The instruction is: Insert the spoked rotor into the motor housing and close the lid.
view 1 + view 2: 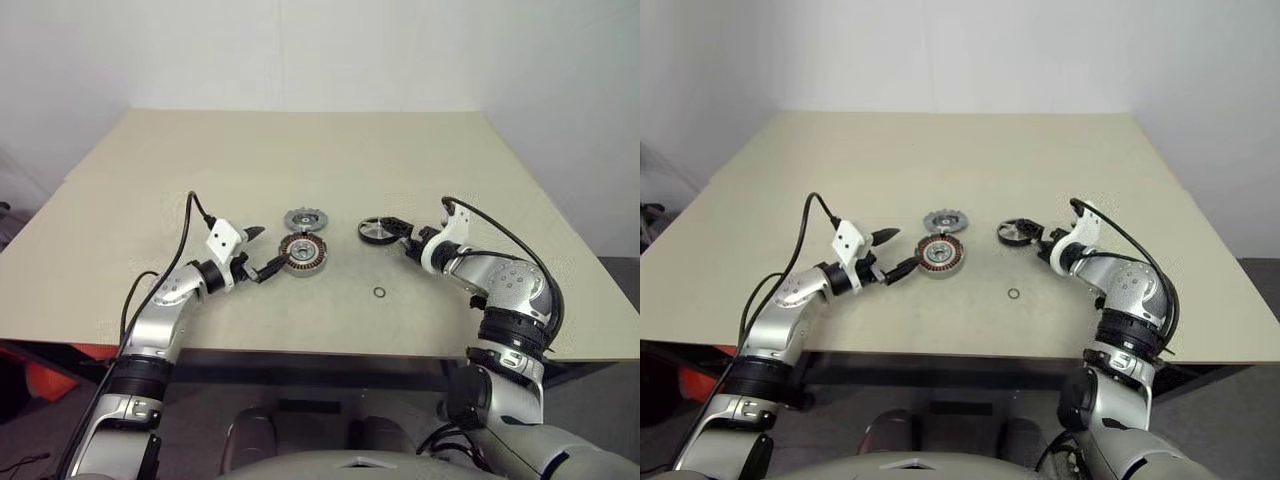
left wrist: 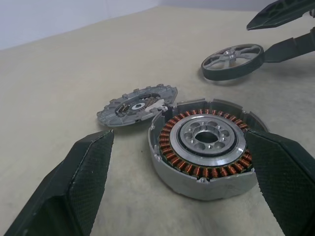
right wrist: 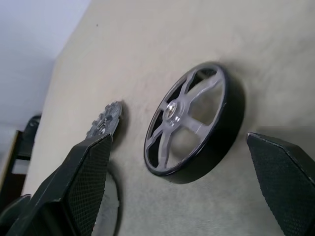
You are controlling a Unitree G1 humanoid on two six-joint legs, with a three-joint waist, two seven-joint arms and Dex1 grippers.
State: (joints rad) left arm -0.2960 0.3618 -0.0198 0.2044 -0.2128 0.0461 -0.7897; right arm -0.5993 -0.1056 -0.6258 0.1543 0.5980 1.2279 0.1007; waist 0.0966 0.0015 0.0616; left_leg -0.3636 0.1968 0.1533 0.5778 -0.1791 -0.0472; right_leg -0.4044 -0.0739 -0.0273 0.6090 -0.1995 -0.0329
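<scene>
**Right jaws lined up on the rotor, nothing lifted yet**

The spoked rotor [image 1: 379, 231], a flat wheel with silver metal spokes and hub inside a black rim, lies flat on the beige tabletop [image 1: 300, 160], to the right of the other parts. The right gripper [image 1: 404, 236] is the nearer one by far: it sits just beside the rotor's right edge, pointing leftward and somewhat downward at it. In the right wrist view the rotor [image 3: 193, 123] lies straight ahead between the two black fingers, which stand wide on either side of it and clear of the rim. Being a disc, it has no long axis to match; what matters is that the jaws straddle its width, and that appears so. I judge that a short advance and a closing would take it, though from these views I cannot tell how much of the rim the pads would catch.

The left gripper [image 1: 257, 252] points level at the motor housing [image 1: 302, 254], a short round metal cylinder with copper-brown windings around a silver hub. Its jaws are also wide, flanking the housing [image 2: 203, 147] without gripping it, probably to steady it.

The lid [image 1: 306, 219], a grey metal disc with a toothed edge, lies just behind the housing. A small thin ring [image 1: 380, 293] rests alone nearer the robot.
</scene>
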